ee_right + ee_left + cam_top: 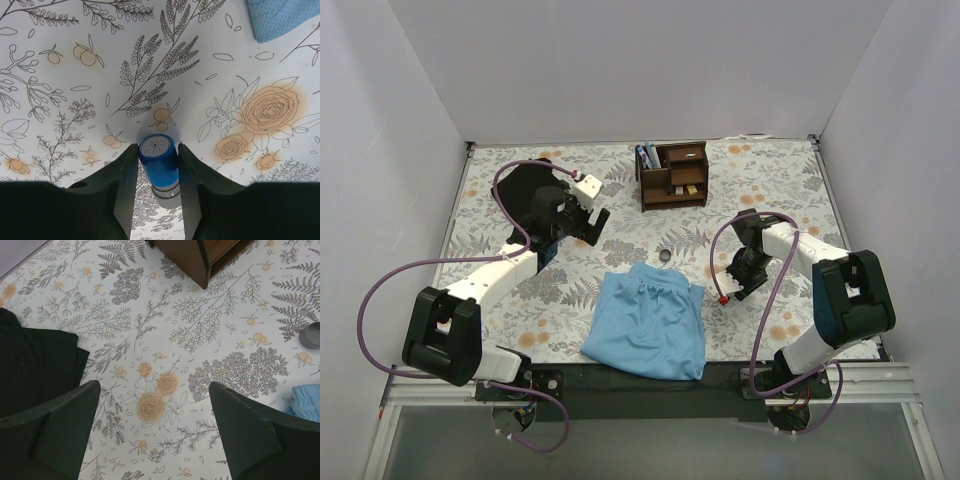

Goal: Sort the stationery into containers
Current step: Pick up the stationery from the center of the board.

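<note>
Your right gripper (157, 150) is clamped on the blue-capped cylinder (158, 161), low over the floral mat (75, 100), well apart from the wooden organizer (672, 175). The smooth round body could pivot or slip during the carry. Left gripper (155, 410) spread, empty.

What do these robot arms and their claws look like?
The left arm and right arm have white links with bulky black joints and a looping purple cable each. The left gripper and right gripper have two flat, dark, wedge-shaped fingers.
</note>
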`<state>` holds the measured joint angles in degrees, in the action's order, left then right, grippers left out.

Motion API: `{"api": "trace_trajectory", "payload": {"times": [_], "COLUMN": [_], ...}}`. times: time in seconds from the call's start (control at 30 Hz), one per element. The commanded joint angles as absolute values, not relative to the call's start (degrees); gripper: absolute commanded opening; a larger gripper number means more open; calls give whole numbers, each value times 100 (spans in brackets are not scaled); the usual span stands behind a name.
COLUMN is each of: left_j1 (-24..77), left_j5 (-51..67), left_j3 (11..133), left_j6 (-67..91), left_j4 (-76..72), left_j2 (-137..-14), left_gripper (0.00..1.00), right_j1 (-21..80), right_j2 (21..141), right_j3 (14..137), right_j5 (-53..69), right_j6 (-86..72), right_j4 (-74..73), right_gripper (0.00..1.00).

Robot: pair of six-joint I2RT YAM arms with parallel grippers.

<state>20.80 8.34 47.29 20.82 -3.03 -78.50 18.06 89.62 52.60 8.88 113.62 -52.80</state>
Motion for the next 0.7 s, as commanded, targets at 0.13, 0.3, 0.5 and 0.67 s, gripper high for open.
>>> {"api": "trace_trajectory", "payload": {"times": [0.13,0.3,0.5,0.67], "left_j1": [2074,2074,2074,2083], "left_j5": [817,949,1335,1731], "left_j3": [4913,4913,4650,4570], "left_j6": [2100,2320,2698,2891], "left_j4": [-343,-237,-290,-334], "left_j2": [-7893,-7901,-8085,-8402], "left_gripper": [92,92,90,81], "right_j1": [1767,1749,1653,1565], "right_j2": [9132,9368,10255,10915], "right_j3": [5501,7081,9452,10546], "right_j5": [861,1360,2798,4751], "right_j6": [11655,10471,7672,5268], "right_j4": [-5291,-5308,-5449,-5309], "right_gripper": [9,3,1,1]}}
